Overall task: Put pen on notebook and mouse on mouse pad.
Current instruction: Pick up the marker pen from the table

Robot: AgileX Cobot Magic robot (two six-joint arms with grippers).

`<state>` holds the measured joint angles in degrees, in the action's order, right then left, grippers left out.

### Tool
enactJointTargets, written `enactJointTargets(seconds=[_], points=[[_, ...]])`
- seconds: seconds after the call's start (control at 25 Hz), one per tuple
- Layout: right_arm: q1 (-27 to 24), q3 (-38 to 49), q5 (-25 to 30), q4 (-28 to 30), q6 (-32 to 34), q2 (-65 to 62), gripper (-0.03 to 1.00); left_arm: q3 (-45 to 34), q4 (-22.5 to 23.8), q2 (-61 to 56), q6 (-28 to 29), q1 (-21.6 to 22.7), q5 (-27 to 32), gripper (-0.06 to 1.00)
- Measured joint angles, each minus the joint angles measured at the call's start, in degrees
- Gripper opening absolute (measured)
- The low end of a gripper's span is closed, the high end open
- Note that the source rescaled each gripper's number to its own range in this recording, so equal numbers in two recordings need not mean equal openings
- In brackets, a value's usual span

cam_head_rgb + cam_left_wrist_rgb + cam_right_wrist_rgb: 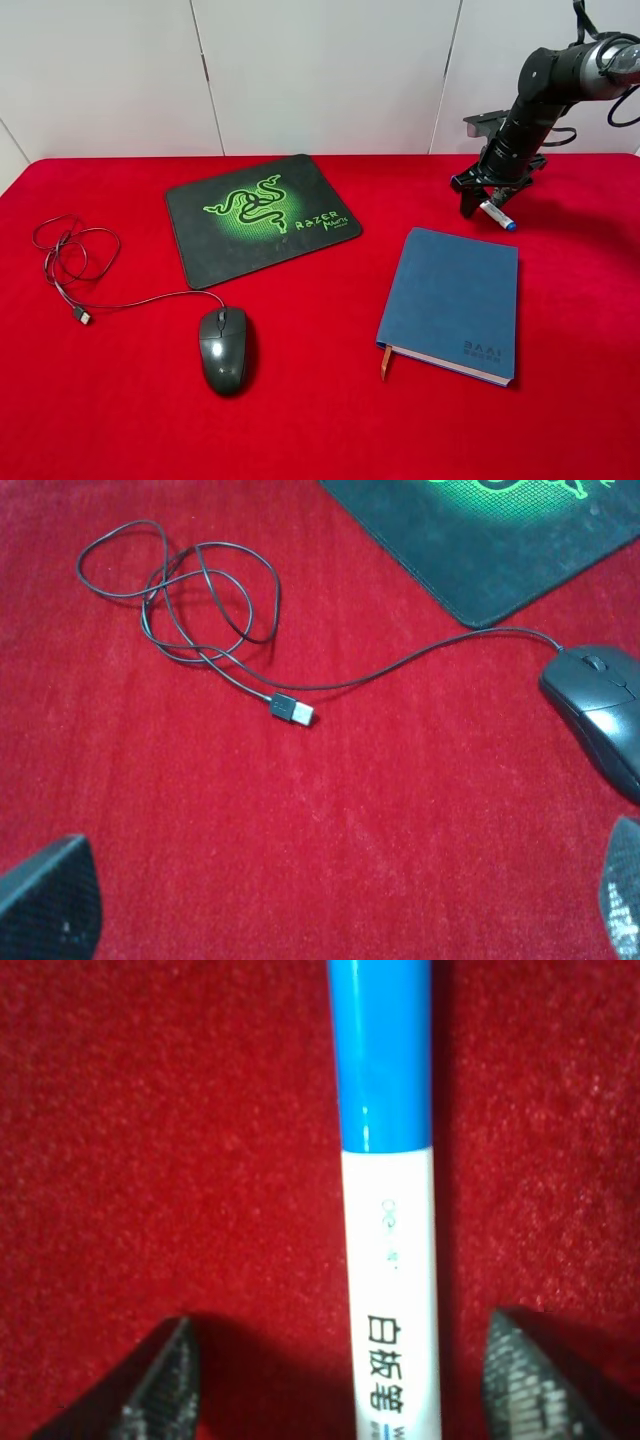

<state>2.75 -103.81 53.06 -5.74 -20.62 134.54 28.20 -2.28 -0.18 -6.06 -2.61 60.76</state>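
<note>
Right gripper (484,204) straddles the pen (388,1210), which lies on the red cloth (330,430) just beyond the notebook (455,300); its jaws stand apart with a gap either side, apparently placed for closing. Left gripper (335,895), spread wide, hangs well away from the mouse (222,348), which rests just off the mouse pad (260,215).

On our red table (320,430), the right gripper (483,211) stands over the pen (499,216) just beyond the notebook (455,300), while the mouse (222,348) lies near the pad (255,215), off it, cable (82,316) trailing left.
</note>
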Motion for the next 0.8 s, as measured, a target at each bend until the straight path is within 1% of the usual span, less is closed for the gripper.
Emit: enactJointTargets(seconds=[0.08, 0.2, 0.4, 0.44, 0.8], points=[[0.0, 0.0, 0.1, 0.07, 0.0, 0.0, 0.45, 0.0, 0.0, 0.0, 0.0, 0.0, 0.0, 1.0], [0.0, 0.0, 0.12, 0.14, 0.0, 0.0, 0.3, 0.0, 0.0, 0.0, 0.0, 0.0, 0.0, 1.0], [0.0, 0.0, 0.17, 0.35, 0.0, 0.0, 0.01, 0.0, 0.0, 0.0, 0.0, 0.0, 0.0, 1.0], [0.0, 0.0, 0.17, 0.35, 0.0, 0.0, 0.0, 0.0, 0.0, 0.0, 0.0, 0.0, 0.0, 1.0], [0.0, -0.07, 0.98, 1.73, 0.11, -0.18, 0.0, 0.0, -0.05, 0.0, 0.0, 0.0, 0.0, 1.0]])
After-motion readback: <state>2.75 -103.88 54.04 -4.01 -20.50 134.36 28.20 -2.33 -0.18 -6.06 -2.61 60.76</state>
